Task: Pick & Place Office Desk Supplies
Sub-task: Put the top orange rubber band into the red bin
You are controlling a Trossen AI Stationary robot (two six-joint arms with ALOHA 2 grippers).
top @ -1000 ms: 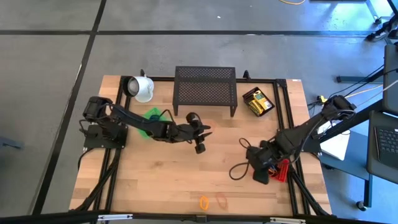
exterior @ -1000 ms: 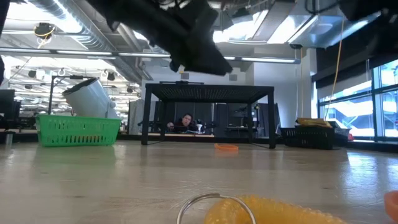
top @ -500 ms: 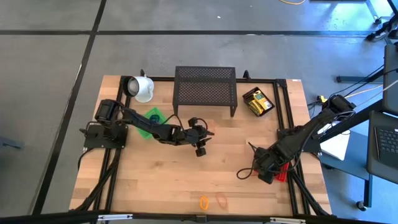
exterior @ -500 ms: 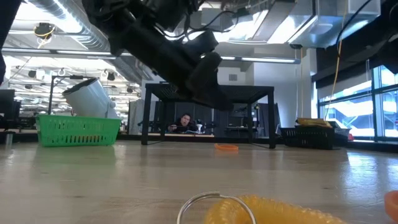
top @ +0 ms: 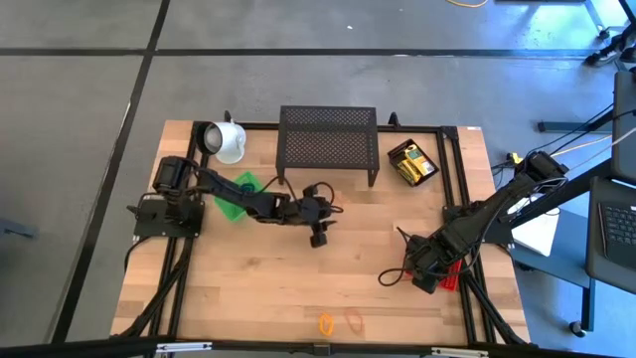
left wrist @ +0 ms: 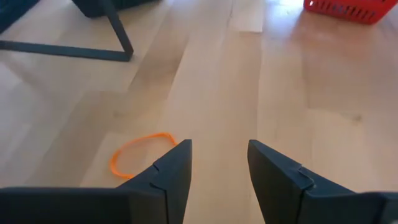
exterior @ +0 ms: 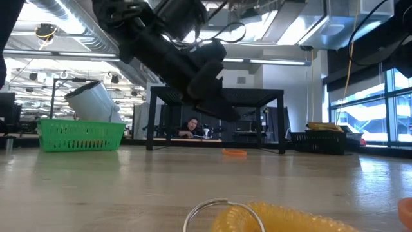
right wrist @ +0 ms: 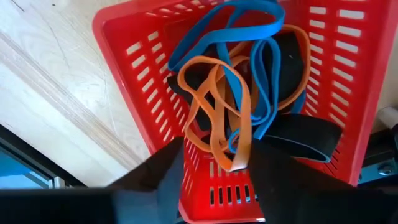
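My left gripper [top: 323, 221] [left wrist: 217, 168] is open and hangs low over the middle of the table, just above the wood. A thin orange loop [left wrist: 140, 155] lies flat on the table beside its fingertips; it also shows in the low view [exterior: 234, 153]. My right gripper [top: 425, 276] [right wrist: 214, 168] is open over a red basket [right wrist: 137, 74] at the right edge. The basket holds blue loops [right wrist: 217, 43], orange loops [right wrist: 214, 99] and black loops [right wrist: 298, 134]. Small yellow boxes [top: 412, 162] lie in a black tray at the far right.
A black mesh shelf [top: 328, 139] stands at the far middle, and one of its legs [left wrist: 118, 37] is near my left gripper. A white mug [top: 227, 141] and a green basket [top: 238, 189] are at the far left. More loops [top: 338, 322] lie at the near edge.
My left gripper has come down toward the table and the orange loop, staying open. My right gripper has shifted a little toward the red basket.
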